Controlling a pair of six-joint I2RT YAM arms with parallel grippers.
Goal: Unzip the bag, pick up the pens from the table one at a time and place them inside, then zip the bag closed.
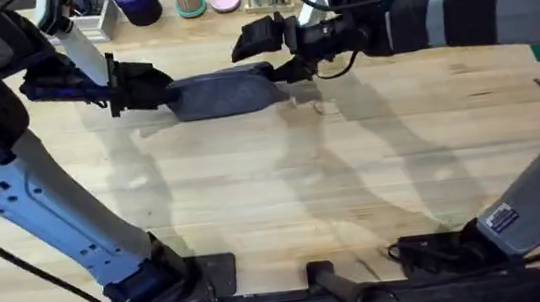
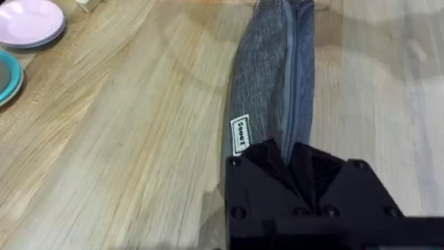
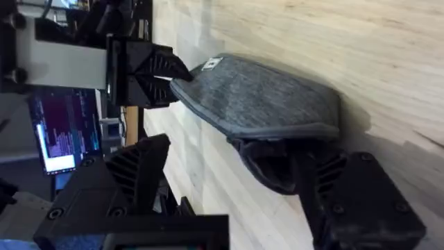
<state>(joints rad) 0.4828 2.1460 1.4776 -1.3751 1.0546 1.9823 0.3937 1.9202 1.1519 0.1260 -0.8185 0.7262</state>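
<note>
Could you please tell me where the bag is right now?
The bag is held above the table at the far middle of the overhead view, between the left gripper at one end and the right gripper at the other.

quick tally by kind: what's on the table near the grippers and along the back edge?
Pouches: 1, the bag, held at one end by the left gripper, with the right gripper at the other.
Plates: 2, a pink plate and a teal plate.
Cups: 2, a dark-blue cup and a brown cup.
Pens: 0 on the table.
Total: 5.
</note>
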